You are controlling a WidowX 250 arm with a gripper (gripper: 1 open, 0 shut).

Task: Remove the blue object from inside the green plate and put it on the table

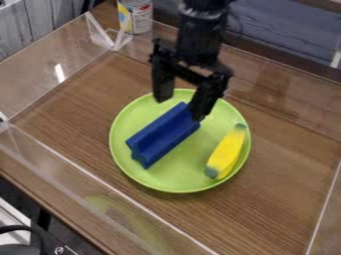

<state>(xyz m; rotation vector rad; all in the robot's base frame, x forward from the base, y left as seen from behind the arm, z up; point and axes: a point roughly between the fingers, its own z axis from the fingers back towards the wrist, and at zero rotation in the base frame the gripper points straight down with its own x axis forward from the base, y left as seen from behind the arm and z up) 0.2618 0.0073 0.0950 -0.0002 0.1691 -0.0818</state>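
Two clear walls framed the room for moving: one ran along the left side of the worktop, slanting down past the bottom of the view, and another stood by the right edge. Brown wood stretched between the plate and the left wall, with a further stretch of it to the lower right. The plate's raised rim curved all the way round the blue block and the yellow piece, and the block's lower-left end lay near that rim. At the top left, a can stood well apart from the plate. The dark arm reached in from the top of the view, and the gripper pointed down over the upper part of the plate, slightly blurred. Its fingers were spread wide, one showing to the left of the block's upper end and the other to the right, the right one lower in the view. Whether either finger touched the block could not be told. The block lay inside the plate, left of its middle, its long axis slanting from lower left to upper right, with the upper-right end towards the gripper. Its ridge followed that same line. The yellow piece lay apart from it in the right part of the plate, also leaning up to the right, though more steeply.
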